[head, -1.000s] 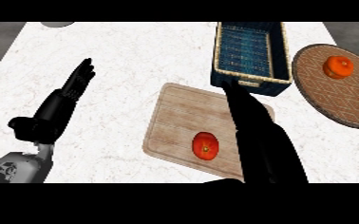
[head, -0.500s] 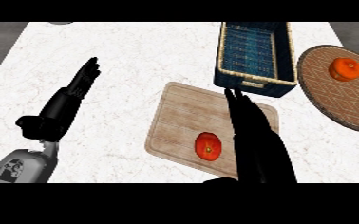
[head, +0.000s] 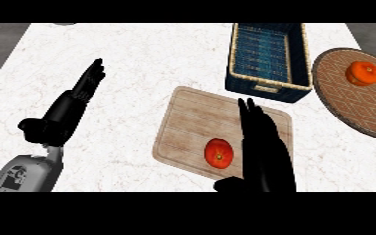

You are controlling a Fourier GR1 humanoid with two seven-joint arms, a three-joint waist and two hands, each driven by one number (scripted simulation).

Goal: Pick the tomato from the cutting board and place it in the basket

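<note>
Since the earlier frames, right robot hand (head: 266, 144) has drawn nearer along the cutting board (head: 197, 124); fingertips now lie at the board's far edge. Fingers straight, released, holding nothing. Tomato (head: 219, 152) sits on the near part of the board, just left of this hand, at its thumb side; contact cannot be told. Left robot hand (head: 70, 107) rests over the white tabletop (head: 161, 59) at left, fingers straight, pointing far, released. Basket (head: 267, 59) stands beyond the board, far right. Round woven plate (head: 337, 92) at right edge carries an orange fruit (head: 362, 72).
</note>
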